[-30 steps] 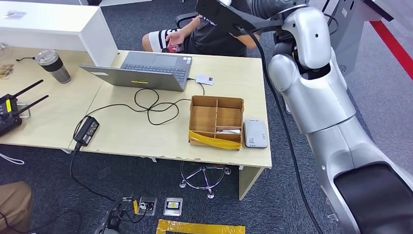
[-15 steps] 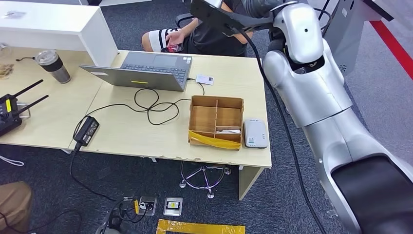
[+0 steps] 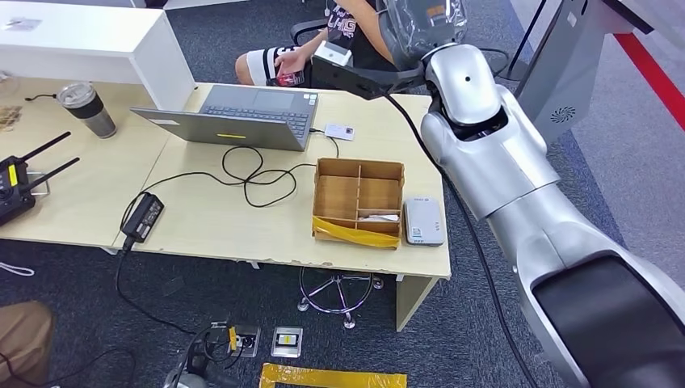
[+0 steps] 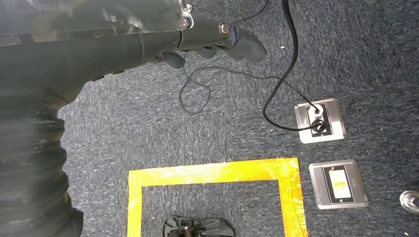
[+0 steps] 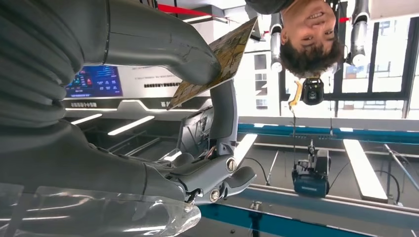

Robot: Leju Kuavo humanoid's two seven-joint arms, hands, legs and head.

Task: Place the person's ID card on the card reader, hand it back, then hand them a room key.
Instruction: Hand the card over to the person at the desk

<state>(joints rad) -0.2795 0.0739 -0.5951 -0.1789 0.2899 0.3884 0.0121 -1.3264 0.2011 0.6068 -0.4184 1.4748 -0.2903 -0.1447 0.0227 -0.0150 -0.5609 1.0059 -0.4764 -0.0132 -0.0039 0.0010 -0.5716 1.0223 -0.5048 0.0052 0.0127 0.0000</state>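
Right wrist view, upside down: right hand (image 5: 197, 123) pinches a thin flat card with a yellowish printed pattern (image 5: 217, 61) between thick grey thumb (image 5: 163, 47) and a darker finger (image 5: 222, 116). Card tilted, edge toward a person (image 5: 309, 34) beyond it. Lower fingers curled. Background: blue lit wall display (image 5: 94, 81), bright windows (image 5: 390, 64)

- Even, bright indoor light on the desk (image 3: 242, 218); shadows are soft.
- Head view bends at its edges.
- Right wrist view: windows (image 5: 395, 64) blown out white, ceiling light strips (image 5: 363, 170) glaring.
- Carpet (image 4: 346, 59) sharp, evenly lit.
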